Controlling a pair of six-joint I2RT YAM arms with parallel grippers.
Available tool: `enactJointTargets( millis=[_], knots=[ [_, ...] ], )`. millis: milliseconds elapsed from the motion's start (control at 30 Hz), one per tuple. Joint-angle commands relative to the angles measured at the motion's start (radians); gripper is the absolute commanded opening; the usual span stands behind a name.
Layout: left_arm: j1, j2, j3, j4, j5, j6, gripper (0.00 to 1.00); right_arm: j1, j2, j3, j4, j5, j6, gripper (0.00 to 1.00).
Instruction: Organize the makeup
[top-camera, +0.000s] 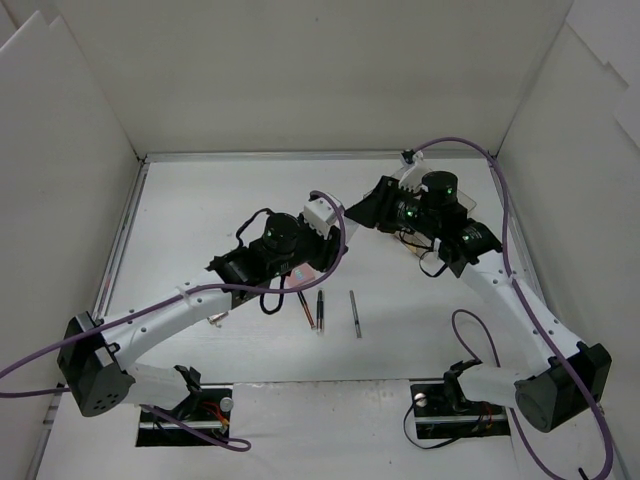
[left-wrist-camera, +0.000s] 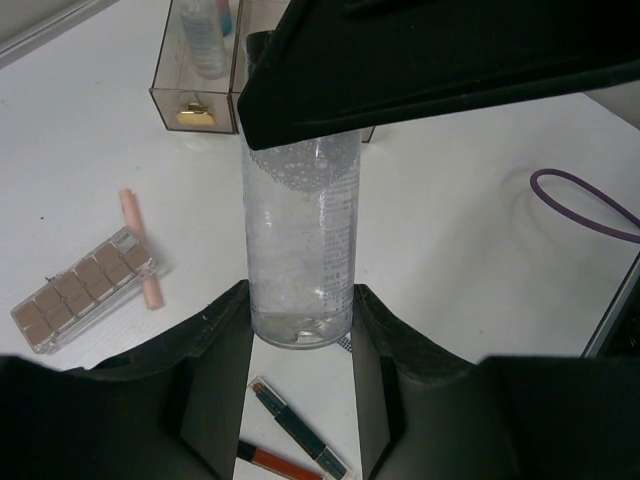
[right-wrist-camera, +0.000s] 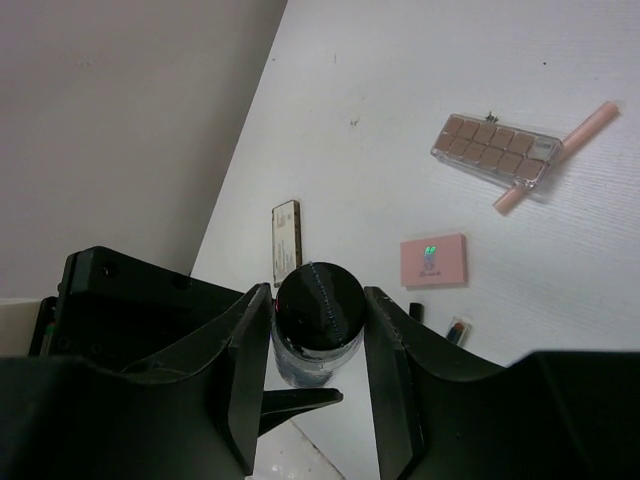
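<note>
Step in hand, as we read it: an arm-to-arm hand-off of the tall clear bottle, which looks held up off the table. The left claw is clamped on its lower body. The right claw sits at the dark cap with its fingers tight on both sides, so we take it as gripping too. We can't tell which arm is the giver.

Next move: one claw lets go before either arm travels, else the bottle gets twisted between them. Then carry it upright to the tray, upper left of the left wrist frame, where a small bottle already stands in one compartment.

Room in the left wrist frame:
- Left side is taken by the palette and peach stick.
- Pencils lie directly below the claw, bottom centre.
- A purple cable loops at the right edge.
- Bare table at centre right looks like the best exit path.

Room in the right wrist frame:
- Pink compact sits right of centre.
- Flat case lies close to the wall at left.
</note>
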Motion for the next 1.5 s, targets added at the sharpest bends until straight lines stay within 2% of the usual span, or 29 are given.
enactJointTargets(
  millis=[0,33,100,133,200,233,433,600,733,1000,1233,1267,1467],
  knots=[
    [-0.006,-0.040,0.073,0.074,-0.008,0.012,0.00,0.002,-0.002,0.010,0.066,0.018,-0.041,0.00],
    [-0.006,-0.040,0.073,0.065,-0.020,0.007,0.00,0.002,-0.002,0.016,0.063,0.027,-0.052,0.00],
    [-0.006,-0.043,0.063,0.045,-0.039,-0.013,0.16,0.001,-0.001,0.026,0.047,0.051,-0.090,0.00],
    [-0.006,-0.049,0.056,0.042,-0.051,-0.022,0.39,-0.001,0.005,0.037,0.041,0.058,-0.115,0.00],
    [-0.006,-0.059,0.027,0.033,-0.081,-0.052,0.61,-0.008,0.015,0.059,0.015,0.096,-0.142,0.00],
    [-0.006,-0.072,0.017,0.028,-0.097,-0.065,0.76,-0.019,0.025,0.066,0.007,0.108,-0.167,0.00],
    [0.018,-0.164,-0.091,-0.045,-0.195,-0.212,0.98,-0.080,0.096,0.138,-0.008,0.189,-0.271,0.00],
    [0.062,-0.225,-0.154,-0.200,-0.246,-0.319,1.00,-0.087,0.192,0.178,0.006,0.416,-0.418,0.00],
    [0.098,-0.222,-0.188,-0.365,-0.281,-0.436,0.99,-0.091,0.280,0.168,0.157,0.551,-0.515,0.00],
    [0.133,-0.250,-0.240,-0.443,-0.237,-0.504,0.99,-0.105,0.519,0.278,0.297,0.640,-0.578,0.00],
    [0.142,-0.273,-0.246,-0.486,-0.246,-0.511,1.00,-0.105,0.590,0.342,0.360,0.702,-0.593,0.00],
    [0.142,-0.280,-0.247,-0.487,-0.246,-0.516,0.99,-0.105,0.642,0.339,0.401,0.705,-0.600,0.00],
    [0.142,-0.288,-0.260,-0.512,-0.246,-0.534,0.99,-0.108,0.719,0.392,0.412,0.727,-0.629,0.00]
  ],
)
